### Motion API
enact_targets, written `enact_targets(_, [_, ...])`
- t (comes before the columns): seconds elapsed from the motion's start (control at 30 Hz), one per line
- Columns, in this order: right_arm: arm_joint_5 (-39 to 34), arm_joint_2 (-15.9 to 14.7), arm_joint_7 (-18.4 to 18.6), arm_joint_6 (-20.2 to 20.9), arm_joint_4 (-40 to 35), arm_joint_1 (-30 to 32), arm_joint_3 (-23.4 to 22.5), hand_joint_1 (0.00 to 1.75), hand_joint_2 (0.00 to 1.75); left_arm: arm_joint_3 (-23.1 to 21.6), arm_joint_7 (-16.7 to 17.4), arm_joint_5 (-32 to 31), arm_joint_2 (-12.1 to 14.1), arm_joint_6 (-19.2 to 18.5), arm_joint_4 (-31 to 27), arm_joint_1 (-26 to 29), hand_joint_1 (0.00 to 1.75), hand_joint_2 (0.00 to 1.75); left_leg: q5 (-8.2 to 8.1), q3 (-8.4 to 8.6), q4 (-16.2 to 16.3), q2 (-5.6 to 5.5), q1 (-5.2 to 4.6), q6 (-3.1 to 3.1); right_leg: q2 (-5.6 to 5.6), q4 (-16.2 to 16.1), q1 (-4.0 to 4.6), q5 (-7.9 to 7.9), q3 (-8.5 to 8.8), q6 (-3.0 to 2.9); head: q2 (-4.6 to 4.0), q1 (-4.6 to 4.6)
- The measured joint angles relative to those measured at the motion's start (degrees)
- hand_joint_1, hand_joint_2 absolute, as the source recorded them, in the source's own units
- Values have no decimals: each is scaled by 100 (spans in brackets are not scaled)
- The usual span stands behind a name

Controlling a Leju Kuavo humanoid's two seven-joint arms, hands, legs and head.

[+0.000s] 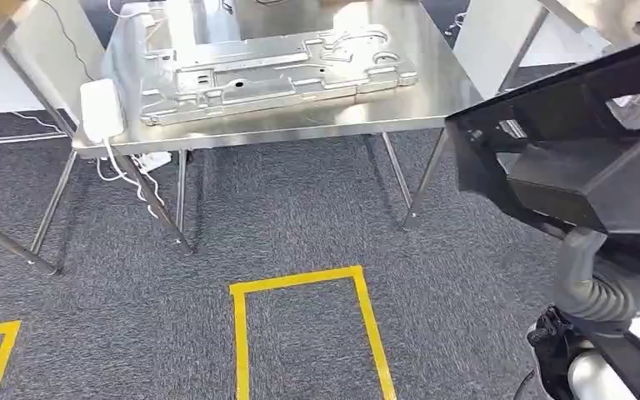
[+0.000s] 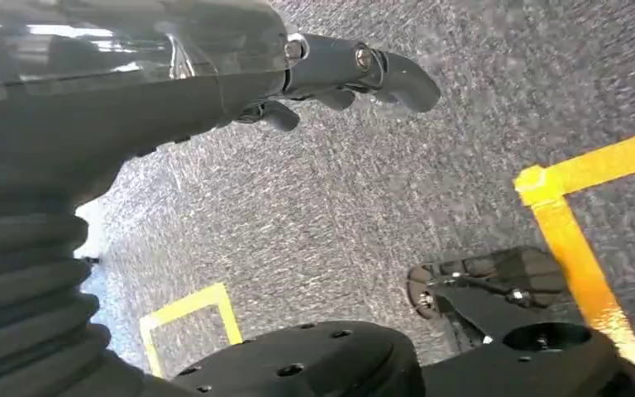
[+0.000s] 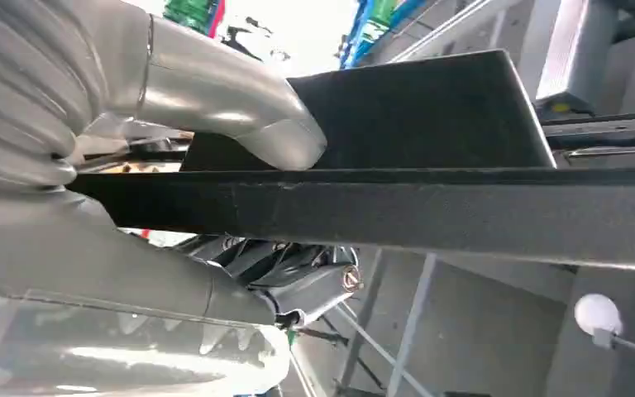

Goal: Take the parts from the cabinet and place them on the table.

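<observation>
A large black part (image 1: pixel 575 167), an angular tray-like piece, hangs in the air at the right of the head view, beside the steel table (image 1: pixel 433 92). My right hand (image 3: pixel 215 240) grips its edge: the grey thumb (image 3: pixel 248 124) lies over the black part (image 3: pixel 430 207) and the dark fingers curl beneath it. In the head view the part hides the rest of that hand, with only the thumb and its ribbed base showing at the part's lower edge. My left hand (image 2: pixel 331 74) hangs over the grey carpet, fingers loosely apart and holding nothing.
A stamped silver metal panel (image 1: pixel 275 75) covers much of the tabletop, with a white power brick (image 1: pixel 100 108) and cables at its left corner. Yellow tape (image 1: pixel 300 283) marks a box on the carpet before the table. Another table's frame (image 1: pixel 508 42) stands at the back right.
</observation>
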Motion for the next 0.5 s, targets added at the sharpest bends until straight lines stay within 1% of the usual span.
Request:
enact_targets(0.03, [2,4,0,0,-7,-5,-2,175,175,0,0,0,0,2,0,-6,0,175,-25,-27,32,-10,-19,-34,3,-155,22,-64,50,-16,0,28])
enact_targets(0.07, [2,4,0,0,-4,14,-2,175,175,0,0,0,0,2,0,-5,0,175,-19,-34,5,-4,-21,-47,4,-112,14,-69,47,-27,0,-4])
enact_targets(0.1, [4,7,0,0,-7,27,-2,175,175,0,0,0,0,2,0,4,0,175,-17,-20,-16,4,-24,-54,10,-107,16,-84,46,-52,0,-62])
enact_targets(0.13, [4,11,0,0,-7,28,0,175,175,0,2,0,0,2,0,6,0,175,-23,6,-35,5,-11,-82,12,-113,27,-92,54,-77,0,-92])
enact_targets(0.17, [9,11,-2,0,-11,22,-2,175,175,0,0,0,-2,2,-2,0,0,175,-48,52,-77,-1,27,-115,6,-151,-28,-92,104,-117,0,-103])
enact_targets(0.2, [9,13,-2,0,-17,18,-7,175,175,0,-2,0,0,4,-4,-6,0,175,-145,4,99,25,16,-141,0,-177,-28,-104,154,-136,0,-121])
enact_targets(0.23, [9,15,-7,0,-18,10,-9,175,175,0,-7,0,0,4,-2,-5,0,175,-302,-160,449,34,12,-145,-18,-181,-30,-127,187,-172,0,-182])
enact_targets(0.27, [9,20,-2,0,-18,14,-9,175,175,0,-4,0,0,2,-2,-3,0,175,-503,-423,962,34,18,-149,-35,-181,-29,-149,211,-202,0,-240])
enact_targets(0.3, [11,24,-4,0,-18,20,-9,175,175,0,-7,7,-2,2,-2,8,0,175,-664,-698,1462,34,17,-154,-39,-181,-25,-169,232,-223,0,-258])
enact_targets(0.33, [11,26,-4,0,-17,24,-11,175,175,0,-26,11,0,0,-4,-6,0,175,-715,-913,1809,34,13,-153,-38,-180,-20,-192,256,-227,0,-271])
enact_targets(0.37, [11,26,-2,0,-18,30,-9,175,175,0,-20,11,0,-2,-4,-20,0,175,-620,-963,1824,34,13,-152,-37,-180,-18,-214,292,-228,0,-278])
enact_targets(0.4, [13,30,-2,0,-18,31,-9,175,175,0,-18,11,0,-2,-4,-19,0,175,-406,-889,1599,34,13,-145,-28,-180,-18,-243,336,-226,0,-280])
enact_targets(0.43, [13,31,-2,0,-18,31,-9,175,175,0,-13,11,0,0,-4,-12,0,175,-109,-729,1171,35,13,-131,-13,-180,-18,-273,391,-218,0,-297])
enact_targets(0.47, [15,33,-2,0,-17,30,-9,175,175,0,-7,11,0,-2,-4,-9,0,175,241,-504,583,36,13,-108,-2,-180,-19,-312,456,-201,0,-306])
enact_targets(0.5, [15,33,-4,0,-18,32,-11,175,175,0,4,11,0,0,-2,2,0,175,357,-379,238,36,2,-85,1,-187,-31,-343,463,-178,0,-319])
